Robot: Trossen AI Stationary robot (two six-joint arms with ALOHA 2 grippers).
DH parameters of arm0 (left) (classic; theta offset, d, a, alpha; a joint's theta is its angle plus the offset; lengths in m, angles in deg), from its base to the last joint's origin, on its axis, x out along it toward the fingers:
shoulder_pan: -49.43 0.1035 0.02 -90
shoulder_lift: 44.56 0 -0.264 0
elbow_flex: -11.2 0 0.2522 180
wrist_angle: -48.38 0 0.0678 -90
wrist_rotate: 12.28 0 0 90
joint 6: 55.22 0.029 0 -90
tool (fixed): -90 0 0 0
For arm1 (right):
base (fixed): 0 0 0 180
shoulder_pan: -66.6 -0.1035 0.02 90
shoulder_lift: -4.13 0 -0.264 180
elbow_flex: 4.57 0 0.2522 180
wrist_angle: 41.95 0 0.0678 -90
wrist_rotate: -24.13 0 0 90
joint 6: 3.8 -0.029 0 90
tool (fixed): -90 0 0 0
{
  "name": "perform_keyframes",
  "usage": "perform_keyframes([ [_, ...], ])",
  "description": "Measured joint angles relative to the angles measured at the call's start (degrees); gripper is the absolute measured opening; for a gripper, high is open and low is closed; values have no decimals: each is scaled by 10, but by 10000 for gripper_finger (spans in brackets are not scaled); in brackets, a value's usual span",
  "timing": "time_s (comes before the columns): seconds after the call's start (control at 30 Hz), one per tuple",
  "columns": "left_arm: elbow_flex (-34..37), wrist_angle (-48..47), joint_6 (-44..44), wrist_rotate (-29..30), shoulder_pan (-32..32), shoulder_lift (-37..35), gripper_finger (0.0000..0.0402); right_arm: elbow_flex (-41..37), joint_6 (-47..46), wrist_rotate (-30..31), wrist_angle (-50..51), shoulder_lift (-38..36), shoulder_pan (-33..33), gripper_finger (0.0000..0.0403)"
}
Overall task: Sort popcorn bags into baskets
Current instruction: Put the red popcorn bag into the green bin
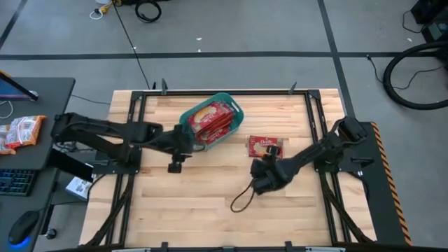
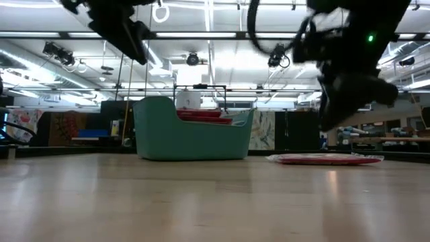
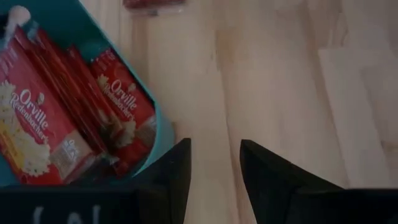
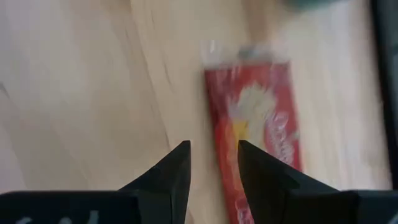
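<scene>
The teal basket (image 1: 234, 106) stands at the far middle of the table and holds several red popcorn bags (image 1: 210, 119) leaning on edge; it also shows in the low view (image 2: 191, 138) and the left wrist view (image 3: 158, 127). One more red popcorn bag (image 1: 264, 146) lies flat on the table to the basket's right, seen too in the low view (image 2: 326, 159) and the right wrist view (image 4: 258, 130). My left gripper (image 1: 194, 145) (image 3: 214, 168) hovers open just outside the basket's near wall. My right gripper (image 1: 259, 170) (image 4: 214, 165) is open above the table, just on the near side of the lone bag.
A dark cable loop (image 1: 241, 199) hangs in the air from my right gripper. A black frame (image 1: 224, 92) runs round the table. A side desk on the left carries paler orange packets (image 1: 21, 131) and a keyboard.
</scene>
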Motion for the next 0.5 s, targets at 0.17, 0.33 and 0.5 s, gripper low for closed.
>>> perform_keyframes([
  [0.17,60,33,-41,45,-45,-63,141,-36,33,-82,57,0,49,145],
  [0.33,91,33,-71,89,-90,-114,141,-62,52,-134,83,-4,72,153],
  [0.5,107,36,-93,136,-124,-153,141,-85,54,-141,87,-29,72,166],
])
